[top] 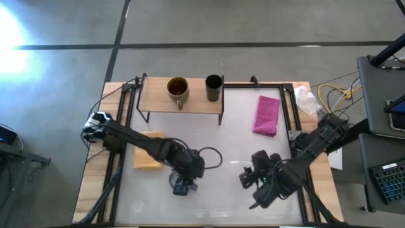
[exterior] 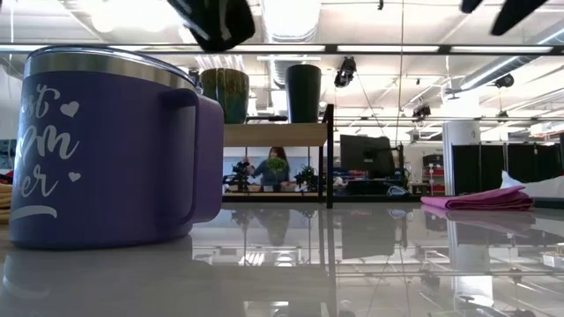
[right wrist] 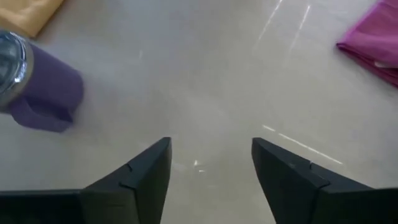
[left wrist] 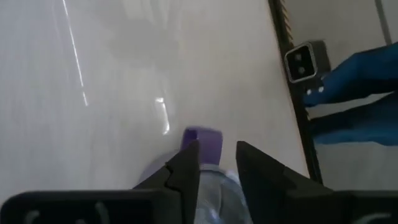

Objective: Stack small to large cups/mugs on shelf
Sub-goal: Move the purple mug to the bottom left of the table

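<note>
The purple mug (top: 181, 185) stood on the white table (top: 234, 126), right beneath the left gripper (top: 185, 172), with its handle (left wrist: 203, 144) jutting out beyond the fingertips. In the left wrist view the two fingers (left wrist: 186, 171) were a narrow gap apart above the silvery rim (exterior: 106, 58); whether they already pinched the wall could not be told. Ahead of that gripper, well apart across the table, the shelf (top: 181, 103) carried the olive-brown mug (top: 178, 88) and, just beside it, the black cup (top: 214, 87).

The step in hand looked to be the grasp of the last and largest mug. To do it well, one finger should probably go inside the rim and one outside, set away from the handle, and close firmly before any lift, since a heavy mug held by the lip may swing. The lift would need to clear the shelf board, and the mug would want setting on the olive mug's far side from the black cup.

The yellow pad (top: 147, 159) lay beside the left arm. The right gripper (top: 252, 177) hovered near, fingers (right wrist: 134, 177) about half open and holding nothing, the pink cloth (top: 266, 115) beyond it.
</note>
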Controlling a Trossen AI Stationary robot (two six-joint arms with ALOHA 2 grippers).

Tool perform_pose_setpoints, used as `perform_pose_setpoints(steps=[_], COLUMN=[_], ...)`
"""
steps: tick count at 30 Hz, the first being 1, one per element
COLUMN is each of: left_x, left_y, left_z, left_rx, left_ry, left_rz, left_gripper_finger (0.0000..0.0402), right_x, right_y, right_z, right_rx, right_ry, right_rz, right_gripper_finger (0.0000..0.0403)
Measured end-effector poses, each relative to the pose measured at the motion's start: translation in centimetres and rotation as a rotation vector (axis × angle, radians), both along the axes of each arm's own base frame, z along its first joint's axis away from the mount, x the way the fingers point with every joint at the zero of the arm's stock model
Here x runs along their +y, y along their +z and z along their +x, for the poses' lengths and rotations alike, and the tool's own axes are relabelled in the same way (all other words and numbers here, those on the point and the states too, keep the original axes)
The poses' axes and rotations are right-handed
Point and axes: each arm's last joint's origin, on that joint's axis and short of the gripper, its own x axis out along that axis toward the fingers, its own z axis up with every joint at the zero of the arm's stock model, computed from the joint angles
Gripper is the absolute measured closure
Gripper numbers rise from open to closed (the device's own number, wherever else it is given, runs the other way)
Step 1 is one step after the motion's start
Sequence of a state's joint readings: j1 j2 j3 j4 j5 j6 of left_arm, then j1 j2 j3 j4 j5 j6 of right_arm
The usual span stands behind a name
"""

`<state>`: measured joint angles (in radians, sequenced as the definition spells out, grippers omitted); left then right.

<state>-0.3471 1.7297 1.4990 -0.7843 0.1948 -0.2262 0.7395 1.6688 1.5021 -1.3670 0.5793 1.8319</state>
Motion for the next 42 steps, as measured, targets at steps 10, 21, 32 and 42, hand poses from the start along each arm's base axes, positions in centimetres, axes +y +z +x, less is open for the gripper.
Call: perform_pose_setpoints(steps=[10, 21, 32, 42], left_x=[-1.5, -2.9, -3.0, -3.0], left_y=[-0.9, -3.1, -3.9, -4.7], left_z=[1.4, 2.3, 1.6, 0.4], left_rx=[-0.021, 0.000, 0.063, 0.164], left_ry=[-0.013, -0.095, -0.125, -0.145], left_rz=[0.041, 0.108, 0.209, 0.242], left_gripper_finger=[0.0235, 0.0230, 0.0230, 0.0230], right_x=[1.2, 2.1, 2.4, 2.2], right_y=[-0.3, -1.3, -2.1, -2.8], right_z=[-1.8, -3.1, -4.0, -4.2], right_rx=[-0.014, -0.014, -0.022, -0.017], right_ry=[-0.009, -0.014, -0.047, -0.081], right_rz=[-0.030, -0.024, -0.022, -0.035], right_gripper_finger=[0.0175, 0.0174, 0.0174, 0.0174])
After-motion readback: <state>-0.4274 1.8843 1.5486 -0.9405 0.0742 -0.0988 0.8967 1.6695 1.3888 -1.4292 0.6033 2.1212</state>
